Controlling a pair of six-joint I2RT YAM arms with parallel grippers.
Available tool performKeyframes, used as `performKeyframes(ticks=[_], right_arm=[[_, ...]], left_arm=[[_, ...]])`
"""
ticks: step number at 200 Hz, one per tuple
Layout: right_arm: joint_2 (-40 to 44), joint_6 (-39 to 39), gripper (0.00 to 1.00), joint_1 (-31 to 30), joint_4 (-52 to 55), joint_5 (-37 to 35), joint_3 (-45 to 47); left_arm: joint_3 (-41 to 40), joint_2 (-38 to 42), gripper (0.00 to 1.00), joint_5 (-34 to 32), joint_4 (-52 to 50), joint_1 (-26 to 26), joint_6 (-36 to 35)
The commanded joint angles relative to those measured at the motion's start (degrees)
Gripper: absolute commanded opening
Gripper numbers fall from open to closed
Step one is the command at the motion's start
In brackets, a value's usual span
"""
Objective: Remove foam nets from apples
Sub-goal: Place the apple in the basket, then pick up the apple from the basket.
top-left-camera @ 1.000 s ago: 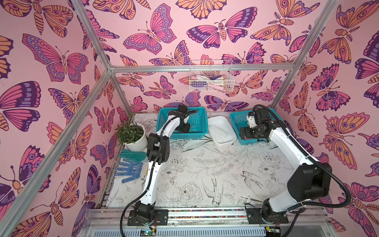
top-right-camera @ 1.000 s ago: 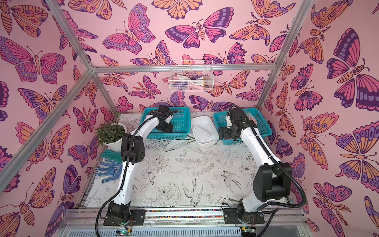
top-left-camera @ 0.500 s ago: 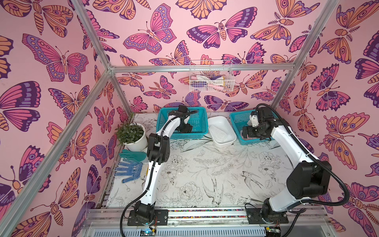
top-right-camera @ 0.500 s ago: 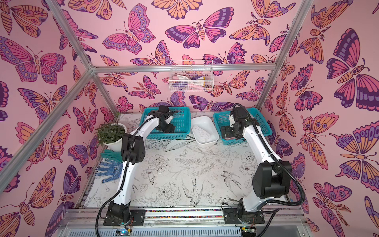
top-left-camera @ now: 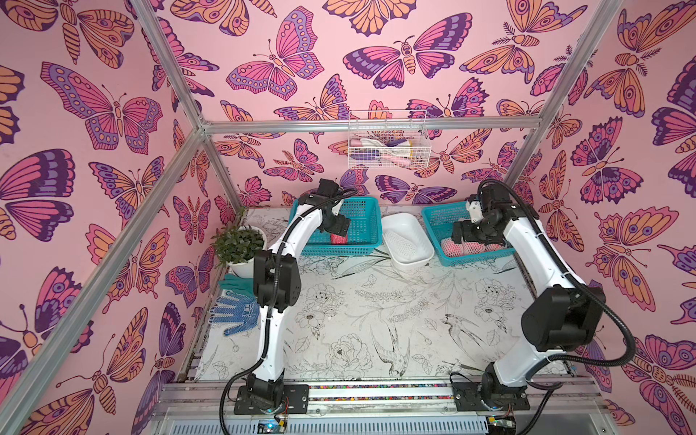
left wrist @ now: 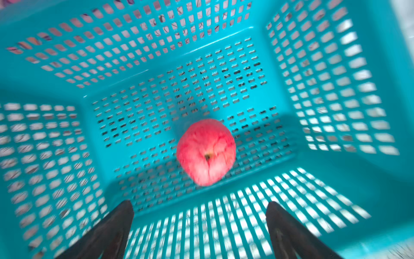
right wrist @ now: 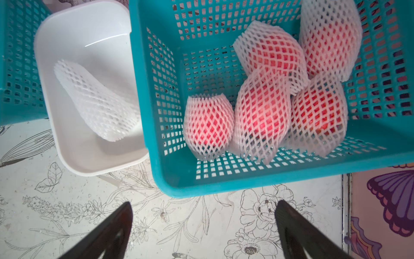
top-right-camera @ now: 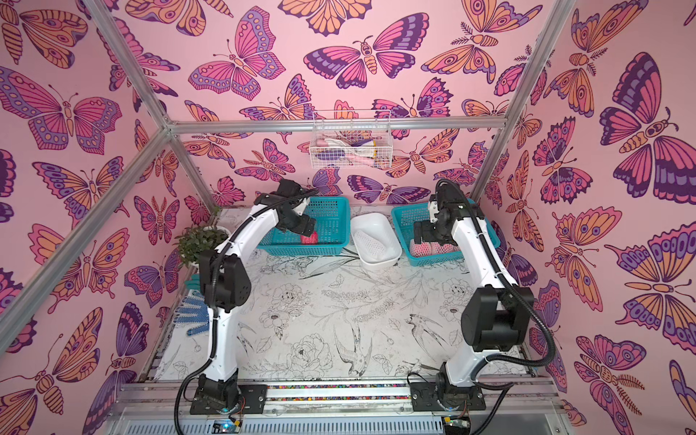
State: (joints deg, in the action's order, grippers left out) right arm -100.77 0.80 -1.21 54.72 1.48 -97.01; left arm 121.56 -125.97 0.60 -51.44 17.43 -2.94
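Nearest the viewer, a floral-printed white tabletop [top-left-camera: 376,320] stretches back toward a smooth white plastic tray [top-left-camera: 399,222], with a blue dotted work glove [top-left-camera: 233,312] and a leafy green plant in a white pot [top-left-camera: 239,244] well to the left of that tray. Just left of the tray stands a teal perforated plastic basket [left wrist: 324,89], where a single bare red-pink apple [left wrist: 206,152] lies on the basket floor. The left gripper [left wrist: 199,203] hangs above it with jaws spread wide and nothing between them. Inside the tray rests one empty white foam mesh net [right wrist: 98,101], lying on its side. Touching the tray's right side is a second teal perforated basket [right wrist: 156,89] holding five red apples wrapped in white foam nets [right wrist: 262,116], three of them in a row along the near side. The right gripper [right wrist: 203,201] hovers at this basket's near edge, its jaws also wide apart and holding nothing. Behind the tray, a white wire basket [top-left-camera: 388,150] hangs on the pink butterfly-papered wall.
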Motion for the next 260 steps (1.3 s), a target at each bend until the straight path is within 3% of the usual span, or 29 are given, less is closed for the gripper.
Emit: performKeyframes(ticks=[1, 47, 87, 145, 260], right_arm=[[-6.4, -0.4, 1.0, 0.2, 7.1, 0.3, -5.8], [-12.3, -0.9, 0.98, 0.2, 5.6, -0.1, -8.5], [-17.3, -1.6, 0.97, 0.1, 5.5, -2.2, -10.6], [-21.5, -0.9, 0.94, 0.0, 4.1, -2.1, -11.1], [-26.4, -1.3, 0.96, -0.5, 4.3, -3.1, -13.1]], left_arm=[[-7.1, 5.7, 0.95, 0.2, 1.5, -0.1, 2.5], [-27.5, 20.4, 0.94, 4.3, 10.4, 0.2, 5.4], [-37.1, 27.7, 0.93, 5.3, 14.0, 4.4, 5.8], [-38.0, 27.8, 0.93, 6.2, 16.6, 7.8, 6.0], [-38.1, 26.7, 0.93, 6.4, 16.6, 8.4, 4.9]])
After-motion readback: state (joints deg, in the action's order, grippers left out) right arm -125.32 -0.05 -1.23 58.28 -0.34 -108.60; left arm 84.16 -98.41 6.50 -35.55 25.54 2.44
